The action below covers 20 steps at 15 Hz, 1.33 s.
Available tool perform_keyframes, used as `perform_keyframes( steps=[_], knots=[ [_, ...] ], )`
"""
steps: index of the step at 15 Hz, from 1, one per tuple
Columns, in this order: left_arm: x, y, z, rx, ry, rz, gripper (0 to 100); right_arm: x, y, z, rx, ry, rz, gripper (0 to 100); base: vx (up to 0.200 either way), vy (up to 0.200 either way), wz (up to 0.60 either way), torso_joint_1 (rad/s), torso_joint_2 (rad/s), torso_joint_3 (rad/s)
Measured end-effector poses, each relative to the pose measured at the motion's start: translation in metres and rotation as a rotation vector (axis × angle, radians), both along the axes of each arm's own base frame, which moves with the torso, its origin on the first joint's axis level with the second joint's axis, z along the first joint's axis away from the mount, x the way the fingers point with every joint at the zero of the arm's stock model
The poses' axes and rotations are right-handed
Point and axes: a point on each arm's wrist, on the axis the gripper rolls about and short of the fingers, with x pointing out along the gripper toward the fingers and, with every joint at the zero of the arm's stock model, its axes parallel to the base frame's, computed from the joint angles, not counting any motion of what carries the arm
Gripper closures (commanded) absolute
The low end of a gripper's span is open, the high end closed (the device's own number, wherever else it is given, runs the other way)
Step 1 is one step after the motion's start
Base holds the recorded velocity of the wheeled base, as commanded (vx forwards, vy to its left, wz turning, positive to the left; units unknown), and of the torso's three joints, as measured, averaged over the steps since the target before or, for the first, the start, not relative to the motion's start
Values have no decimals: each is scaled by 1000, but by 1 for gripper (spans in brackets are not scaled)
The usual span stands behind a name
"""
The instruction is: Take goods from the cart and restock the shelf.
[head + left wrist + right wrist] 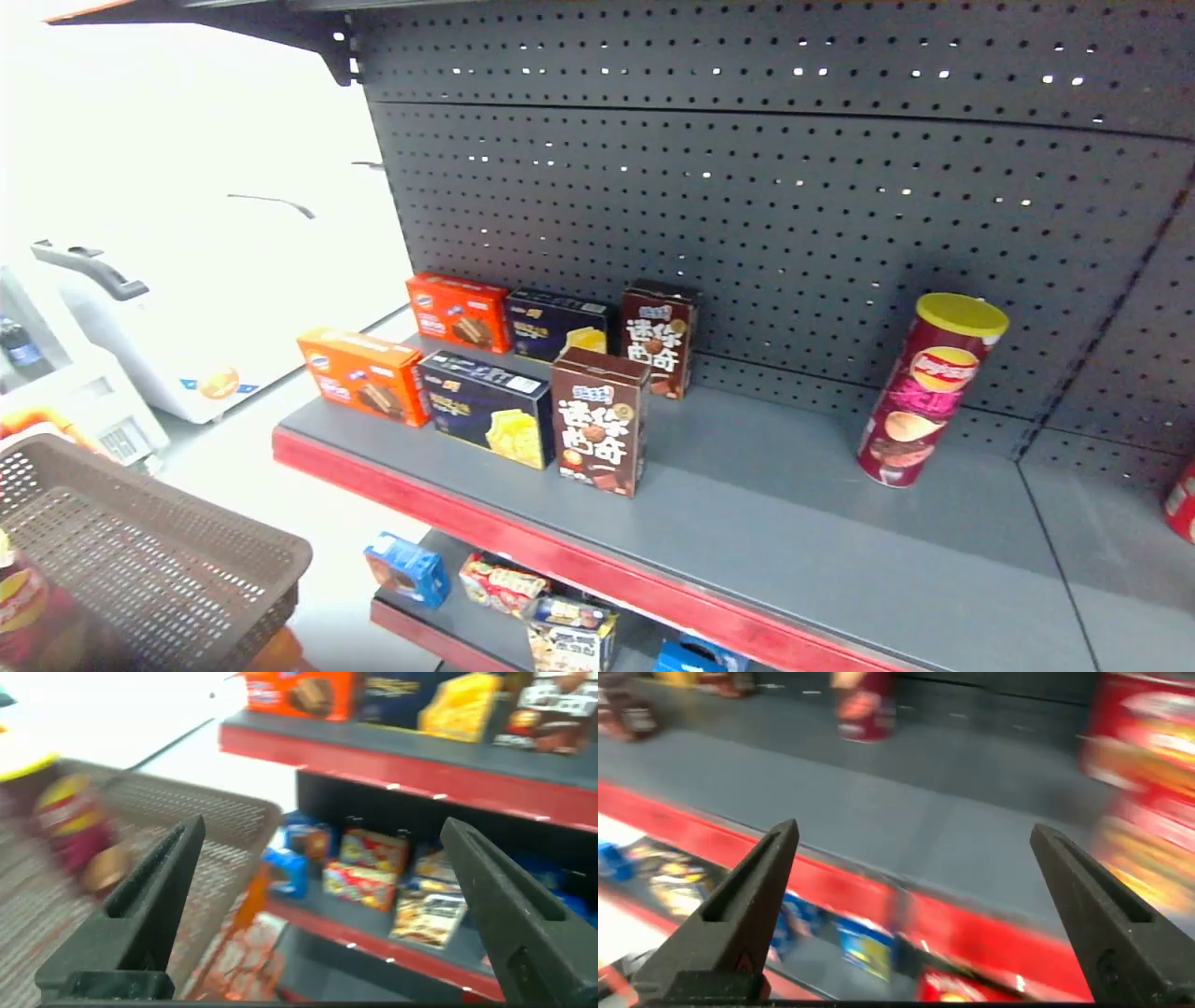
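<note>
From where I stand the job looks barely started. The shelf holds two rows of boxes towards its left end and one yellow-lidded can standing upright against the back panel, well apart from them. A wide bare stretch of board runs between the two and in front of the can. At the far right edge there is a sliver of another red tub.

The brown basket sits low on the left, beside the shelf's end. A second can lies inside it, not yet picked.

The left gripper hangs near the basket with its fingers spread wide and nothing between them. The right gripper hovers in front of the shelf edge, likewise released and empty.

So I'd say at most one can has been placed. The basket stock is waiting, and the left arm looks better placed to fetch it
</note>
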Motion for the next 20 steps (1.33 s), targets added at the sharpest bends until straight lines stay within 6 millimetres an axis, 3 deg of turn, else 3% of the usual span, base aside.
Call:
perform_keyframes(
  steps=[6, 14, 16, 18, 20],
  knots=[
    [0, 0, 0, 4, 0, -3, 0, 0, 0, 0, 1, -1, 0, 0, 0, 0, 600, 3, 1, 2],
    [-2, 0, 5, 38, -2, 6, 0, 0, 0, 0, 0, 1, 0, 0, 0, 0, 0, 0, 0, 0],
    [-13, 0, 28, 92, -13, 11, 0, 0, 0, 0, 1, 0, 0, 0, 0, 0, 0, 0, 0, 0],
    [-33, 0, 74, 121, -71, 14, 0, 0, 0, 0, 0, 0, 0, 0, 0, 0, 0, 0, 0, 0],
    [-33, 0, 116, 134, -70, -6, 0, 0, 0, 0, 0, 0, 0, 0, 0, 0, 0, 0, 0, 0]
  ],
)
